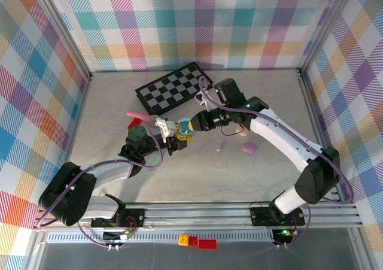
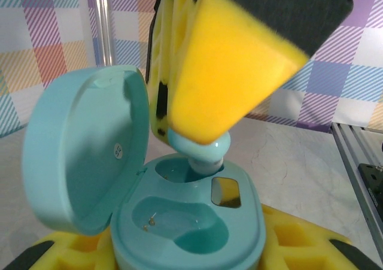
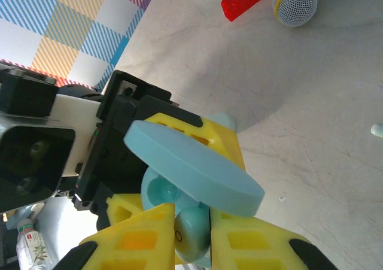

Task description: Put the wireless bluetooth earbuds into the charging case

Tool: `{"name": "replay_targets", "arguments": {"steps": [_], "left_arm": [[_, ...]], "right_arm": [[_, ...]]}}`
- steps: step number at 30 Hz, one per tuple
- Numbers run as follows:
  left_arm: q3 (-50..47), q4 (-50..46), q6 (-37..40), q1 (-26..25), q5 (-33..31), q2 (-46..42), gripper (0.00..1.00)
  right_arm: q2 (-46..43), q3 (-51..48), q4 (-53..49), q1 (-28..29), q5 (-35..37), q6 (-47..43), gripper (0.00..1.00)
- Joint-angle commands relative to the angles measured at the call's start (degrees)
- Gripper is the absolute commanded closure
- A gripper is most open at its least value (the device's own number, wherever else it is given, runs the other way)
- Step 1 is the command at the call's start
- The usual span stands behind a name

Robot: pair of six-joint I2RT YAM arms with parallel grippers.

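The teal charging case [image 2: 197, 222] stands open, its lid [image 2: 84, 150] swung back to the left. My left gripper [image 2: 188, 255] is shut on the base of the case, with yellow foam pads [image 2: 311, 246] on both sides. My right gripper [image 3: 209, 240] is shut on a teal earbud [image 3: 194, 234]. In the left wrist view that earbud [image 2: 200, 150] hangs from the right gripper's yellow pad [image 2: 227, 66], and its tip sits in the case's far socket. The near socket [image 2: 179, 225] is empty. In the top view both grippers [image 1: 178, 139] [image 1: 190, 128] meet at mid-table.
A checkerboard [image 1: 173, 89] lies at the back. A pink oval case [image 1: 249, 147] and a small pale bud [image 1: 220, 145] lie right of the grippers. A red brick [image 3: 242, 0] and a microphone [image 3: 294, 3] lie to the left, on the marble table [image 1: 239, 174].
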Motion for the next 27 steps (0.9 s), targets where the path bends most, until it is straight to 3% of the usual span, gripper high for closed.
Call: {"name": "replay_targets", "arguments": {"steps": [1, 8, 22, 27], "left_arm": [[0.5, 2.0, 0.0, 0.4, 1.3, -2.1, 0.64], [0.8, 1.8, -0.2, 0.4, 1.6, -2.3, 0.64], [0.2, 1.0, 0.2, 0.7, 0.7, -3.1, 0.64], [-1.0, 3.5, -0.7, 2.3, 0.3, -2.1, 0.64]], "right_arm": [[0.9, 1.3, -0.6, 0.3, 0.2, -1.2, 0.82], [1.3, 1.0, 0.3, 0.3, -0.9, -0.5, 0.81], [-2.3, 0.7, -0.3, 0.3, 4.1, -1.3, 0.59], [-5.9, -2.9, 4.2, 0.2, 4.2, -0.6, 0.51]]}}
